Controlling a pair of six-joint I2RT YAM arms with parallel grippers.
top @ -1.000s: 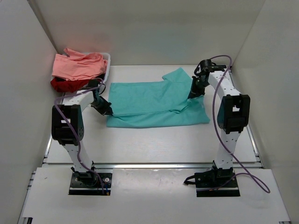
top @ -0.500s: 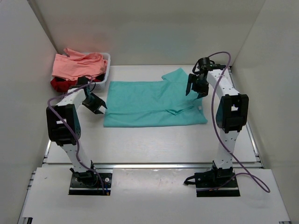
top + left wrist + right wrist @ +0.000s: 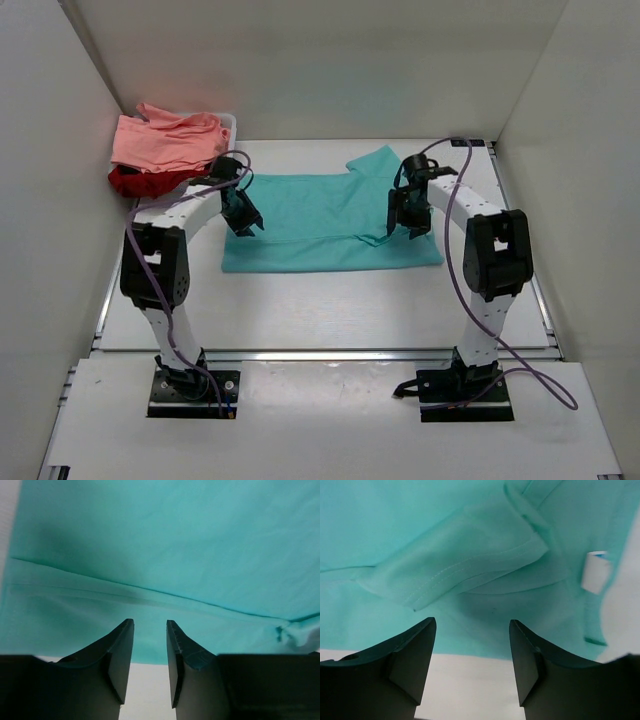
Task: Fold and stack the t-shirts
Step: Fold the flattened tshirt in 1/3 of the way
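Note:
The teal t-shirt (image 3: 320,222) lies flat across the middle of the table, folded lengthwise, with one sleeve (image 3: 378,160) pointing to the back. My left gripper (image 3: 246,222) hovers open over its left part, with nothing between the fingers; in the left wrist view the left gripper (image 3: 150,623) looks at a fold seam (image 3: 150,591). My right gripper (image 3: 408,224) stands open above the shirt's right part. In the right wrist view the right gripper (image 3: 472,622) faces a tucked sleeve (image 3: 460,565). The salmon pink t-shirt (image 3: 165,140) and the dark red t-shirt (image 3: 135,182) lie heaped at the back left.
A white basket (image 3: 230,128) holds the pink and red shirts in the back left corner. White walls close in the table on the left, back and right. A white label (image 3: 595,572) sticks out at the teal shirt's right edge.
Both grippers have let go of the teal shirt's ends, opened and moved inward over it. The shirt has settled flat, its near edge about where it was.

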